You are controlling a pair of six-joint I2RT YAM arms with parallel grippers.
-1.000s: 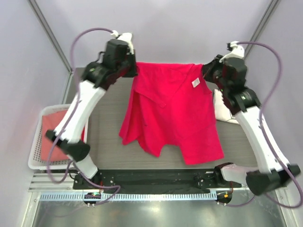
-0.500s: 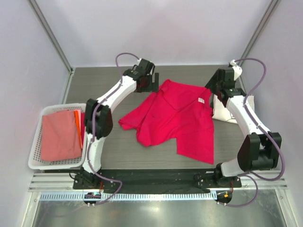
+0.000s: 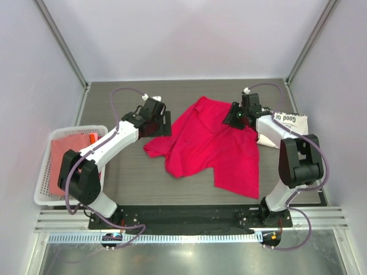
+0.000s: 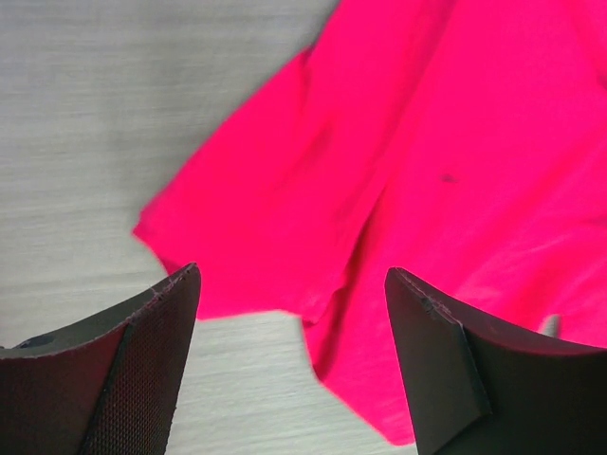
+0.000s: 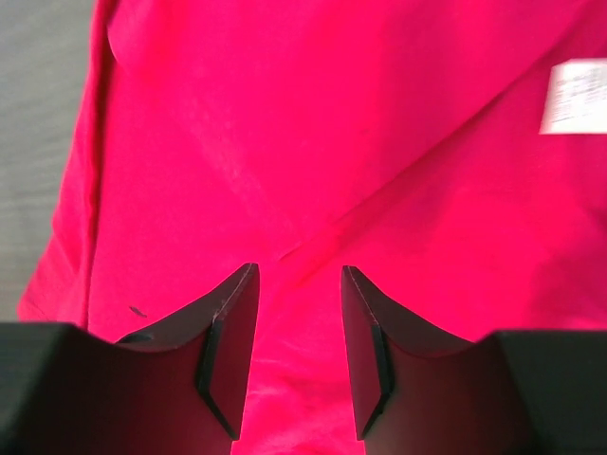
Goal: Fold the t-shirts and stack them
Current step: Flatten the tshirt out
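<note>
Flattening is judged to be the step in hand: the crimson t-shirt [image 3: 209, 146] lies rumpled on the surface [image 3: 126, 172], not yet folded, between the two arms. The left pincer [image 4: 289, 284] is held open above its left edge, with nothing gripped. The right pincer [image 5: 299, 275] is also parted and empty, over the cloth near the white tag [image 5: 574, 95]. Next, two corners must be taken and the cloth pulled smooth. The cream t-shirt [image 3: 287, 123] is seen folded at the right edge. In the white basket [image 3: 41, 197] a reddish cloth [image 3: 69, 166] and an orange item [image 3: 93, 140] are found.
</note>
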